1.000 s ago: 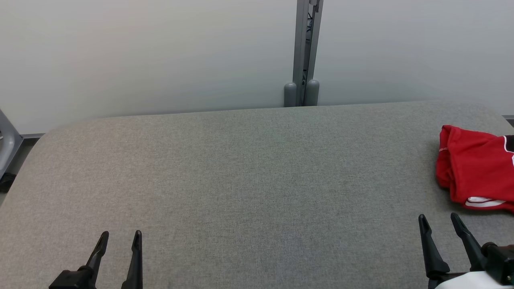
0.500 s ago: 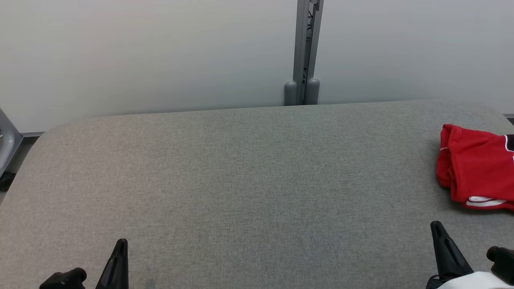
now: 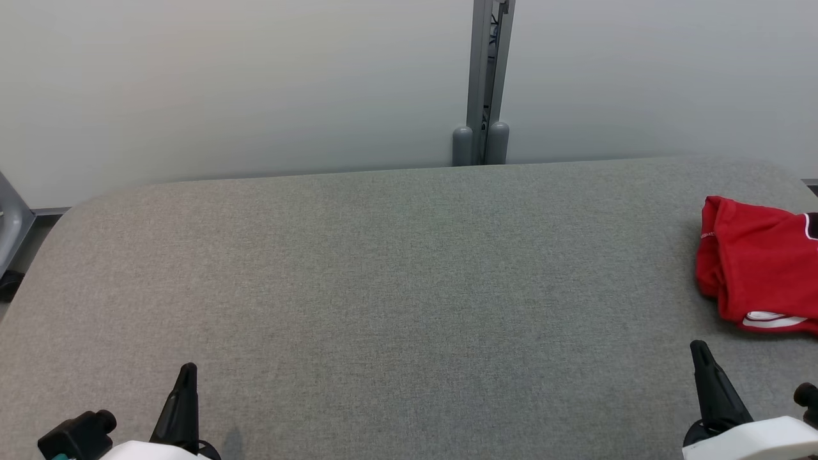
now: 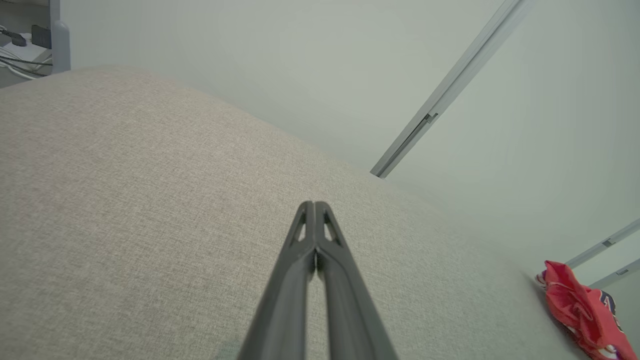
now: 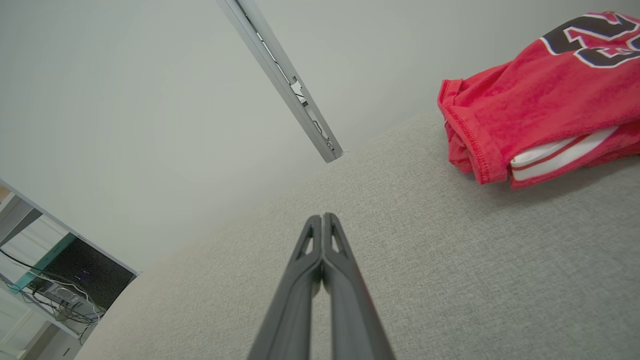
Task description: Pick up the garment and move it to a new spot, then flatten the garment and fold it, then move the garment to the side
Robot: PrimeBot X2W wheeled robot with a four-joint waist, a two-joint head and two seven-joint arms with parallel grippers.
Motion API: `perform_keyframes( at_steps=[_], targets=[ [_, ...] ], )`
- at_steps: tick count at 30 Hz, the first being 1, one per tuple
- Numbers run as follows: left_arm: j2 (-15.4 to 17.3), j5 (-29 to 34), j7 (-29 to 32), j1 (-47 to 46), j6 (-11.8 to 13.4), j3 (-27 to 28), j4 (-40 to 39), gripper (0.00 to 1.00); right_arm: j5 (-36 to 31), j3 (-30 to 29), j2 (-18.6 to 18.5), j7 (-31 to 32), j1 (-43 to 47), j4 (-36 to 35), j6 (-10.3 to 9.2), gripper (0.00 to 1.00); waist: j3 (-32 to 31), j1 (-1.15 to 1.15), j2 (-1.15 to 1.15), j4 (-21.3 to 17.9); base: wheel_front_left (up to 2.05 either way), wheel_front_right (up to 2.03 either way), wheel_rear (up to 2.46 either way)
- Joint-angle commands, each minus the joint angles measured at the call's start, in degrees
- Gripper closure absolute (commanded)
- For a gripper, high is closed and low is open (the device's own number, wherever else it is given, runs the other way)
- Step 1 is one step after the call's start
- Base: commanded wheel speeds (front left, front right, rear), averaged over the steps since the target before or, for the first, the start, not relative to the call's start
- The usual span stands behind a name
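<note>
Since earlier, left gripper (image 4: 314, 204) and right gripper (image 5: 322, 216) have pinched together, empty.

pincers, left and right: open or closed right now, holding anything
left pincer: closed, holding nothing
right pincer: closed, holding nothing

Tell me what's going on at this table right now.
Nothing is being handled at this moment. The red garment lies folded at the right end of the grey table, untouched. The left tool and right tool are both shut and empty, near the table's near edge, the right tool closer to the garment. The job looks done.
</note>
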Motion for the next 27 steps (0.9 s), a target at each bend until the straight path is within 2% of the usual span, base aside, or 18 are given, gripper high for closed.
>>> perform_keyframes(
  at_steps=[1,27],
  targets=[
    [0.3,-2.1,0.2,-2.0,-0.5,0.8,-0.3,1.0,2.3,-0.3,-0.5,0.4,-1.8,-0.5,0.0,1.0,0.0,0.0,0.0,0.0,0.0,0.0,0.0],
    [-2.1,-18.6,4.0,-5.9,-3.7,4.3,2.1,1.0,21.3,-1.0,-0.6,2.9,-5.1,2.4,0.0,1.0,0.6,0.0,0.0,0.0,0.0,0.0,0.0]
  ],
)
